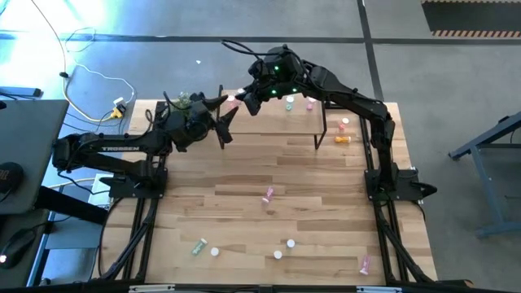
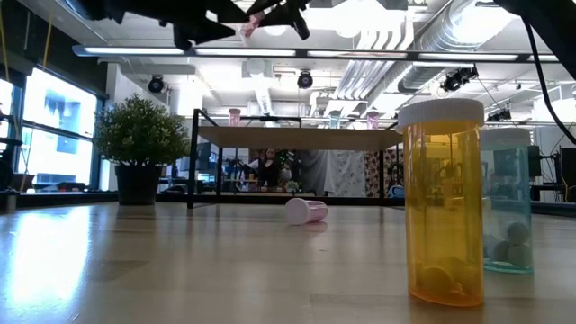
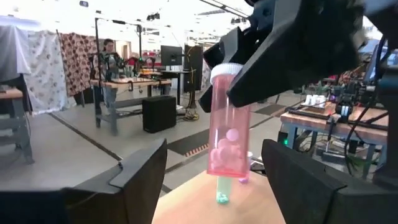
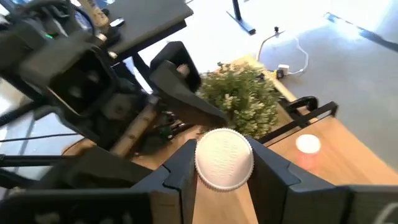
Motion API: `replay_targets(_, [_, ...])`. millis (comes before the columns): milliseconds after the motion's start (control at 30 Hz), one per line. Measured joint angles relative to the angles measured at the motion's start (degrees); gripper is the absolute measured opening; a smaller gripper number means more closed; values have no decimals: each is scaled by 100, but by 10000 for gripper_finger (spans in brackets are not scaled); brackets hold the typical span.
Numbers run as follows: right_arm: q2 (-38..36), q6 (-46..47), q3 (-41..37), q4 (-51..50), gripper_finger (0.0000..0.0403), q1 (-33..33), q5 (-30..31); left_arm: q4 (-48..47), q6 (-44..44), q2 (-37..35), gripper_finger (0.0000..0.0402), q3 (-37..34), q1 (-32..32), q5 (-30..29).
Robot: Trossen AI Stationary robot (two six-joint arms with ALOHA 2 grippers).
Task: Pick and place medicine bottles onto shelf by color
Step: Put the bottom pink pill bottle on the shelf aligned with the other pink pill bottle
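Left wrist view shows the pink bottle (image 3: 227,124) hanging upright, cap up, between the left end effector (image 3: 214,180)'s two spread fingers and touching neither; those fingers stand released. The right end effector (image 3: 292,50) is clenched on the bottle's white cap from above, so the bottle's long axis runs straight down out of its grip. The right wrist view confirms it: the white cap (image 4: 224,158) sits pinched between that arm's own fingers.

From overhead the two end effectors meet nose to nose above the shelf (image 1: 269,122)'s far left corner, the right end effector (image 1: 244,102) carrying the bottle (image 1: 233,101) and the left end effector (image 1: 221,122) just beside it. I judge the bottle now belongs to the right arm, and the shelf top lies just below and beyond it.

Several bottles already stand on the shelf past the right end effector, among them another pink one (image 1: 310,103), likely the matching group. The left fingers flanking the bottle are the nearest obstruction. More bottles lie scattered on the bench (image 1: 244,220), well apart from both arms.
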Motion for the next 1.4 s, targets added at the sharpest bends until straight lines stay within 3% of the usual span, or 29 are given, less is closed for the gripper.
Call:
replay_targets(233, [0,-515,0,241,102,-77,218,-930,-530,-631,255,0,-2,13])
replay_targets(467, [161,-1330,4,660,102,-89,231,-1874,-1278,-1333,255,0,-2,494])
replay_targets(833, [762,-2078,4,327,102,-72,237,-3630,-2027,-2207,255,0,-15,812])
replay_targets(1400, [1426,-3920,0,-61,102,311,553,-3822,-2023,-2326,255,0,-15,797])
